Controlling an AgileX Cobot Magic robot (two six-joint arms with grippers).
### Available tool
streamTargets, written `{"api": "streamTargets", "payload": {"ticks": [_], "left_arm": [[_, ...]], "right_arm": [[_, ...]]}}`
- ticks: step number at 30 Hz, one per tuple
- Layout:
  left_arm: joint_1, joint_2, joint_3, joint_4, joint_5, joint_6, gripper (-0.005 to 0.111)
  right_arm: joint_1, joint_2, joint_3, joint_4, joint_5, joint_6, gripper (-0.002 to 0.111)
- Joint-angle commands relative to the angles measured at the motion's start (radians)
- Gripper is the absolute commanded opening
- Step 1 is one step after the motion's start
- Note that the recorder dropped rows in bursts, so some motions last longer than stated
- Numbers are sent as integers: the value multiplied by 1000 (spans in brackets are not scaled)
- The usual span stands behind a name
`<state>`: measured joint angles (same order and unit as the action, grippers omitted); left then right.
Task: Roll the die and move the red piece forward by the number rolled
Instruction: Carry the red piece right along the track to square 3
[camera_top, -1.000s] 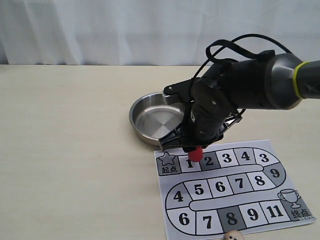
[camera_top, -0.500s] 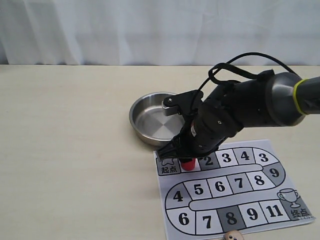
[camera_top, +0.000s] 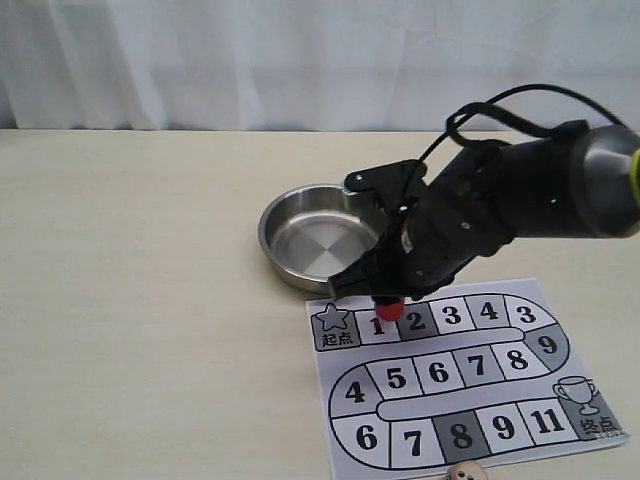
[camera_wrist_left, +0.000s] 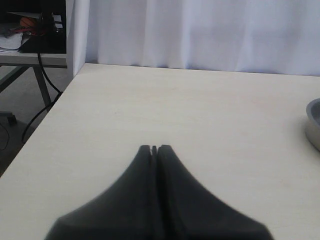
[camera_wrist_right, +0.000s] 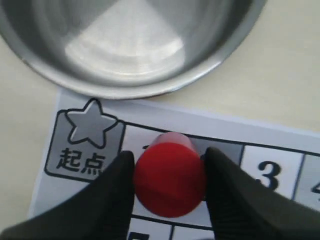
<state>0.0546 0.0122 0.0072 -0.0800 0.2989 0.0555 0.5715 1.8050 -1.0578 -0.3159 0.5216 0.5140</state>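
Step in hand, by judgement: advancing the red piece (camera_top: 390, 310) along the numbered track; roll judged complete. Next: carry rightward along the far row by the rolled count, lower flat inside one square, release. Cannot read that count here.

Table (camera_top: 130, 300): pale, carrying everything listed below.

Printed board (camera_top: 480, 385): near right of the table.

Steel bowl (camera_top: 268, 240): just beyond the board's far-left corner, nothing inside.

Right gripper (camera_top: 388, 298): over the start of the far row, closed partway on the red piece, jaws pressed against both its sides.

Left gripper (camera_wrist_left: 155, 149): fully closed, holding nothing, over the table, outside the exterior view.

Red piece: upright between the right jaws, straddling square 1 (camera_top: 377, 325) and square 2 (camera_top: 419, 320), just right of the star square (camera_top: 334, 322). Cannot tell whether touching the paper or lifted just clear.

Die (camera_top: 462, 473): off the board, just past its near edge by square 8 (camera_top: 461, 437), well apart from the right gripper, cropped by the view's edge.
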Motion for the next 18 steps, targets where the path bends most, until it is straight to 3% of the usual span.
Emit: {"api": "streamTargets", "payload": {"ticks": [1, 18], "left_arm": [[-8, -1, -7, 0, -13, 0, 0], [-8, -1, -7, 0, -13, 0, 0]], "right_arm": [[-61, -28, 1, -2, 37, -21, 4], [-75, 100, 13, 28, 26, -56, 4]]}}
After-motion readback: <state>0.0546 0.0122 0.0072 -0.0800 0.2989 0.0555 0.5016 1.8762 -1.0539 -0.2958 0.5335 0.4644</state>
